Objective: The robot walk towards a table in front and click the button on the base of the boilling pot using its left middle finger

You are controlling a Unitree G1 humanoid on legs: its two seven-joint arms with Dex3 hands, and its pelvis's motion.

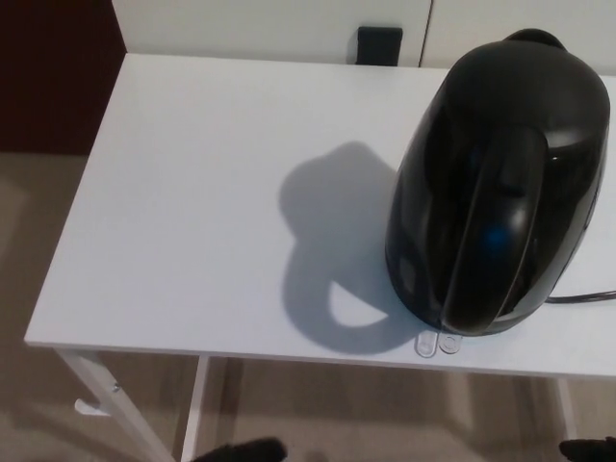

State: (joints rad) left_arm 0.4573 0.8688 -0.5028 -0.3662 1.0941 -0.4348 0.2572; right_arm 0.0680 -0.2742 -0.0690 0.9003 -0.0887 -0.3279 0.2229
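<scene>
A glossy black boiling pot [499,183] stands on the right side of the white table [192,212], its handle facing me. Two small clear buttons [435,345] poke out from under its base at the table's front edge. Only a dark sliver of my left hand [239,450] shows at the bottom edge, well below and left of the buttons. A small dark part of my right hand [589,449] shows in the bottom right corner. Neither hand touches the pot or the table.
A black cord [582,297] runs off the pot to the right. A small black object [379,44] sits against the white wall behind the table. White table legs [115,404] and beige carpet lie below the front edge.
</scene>
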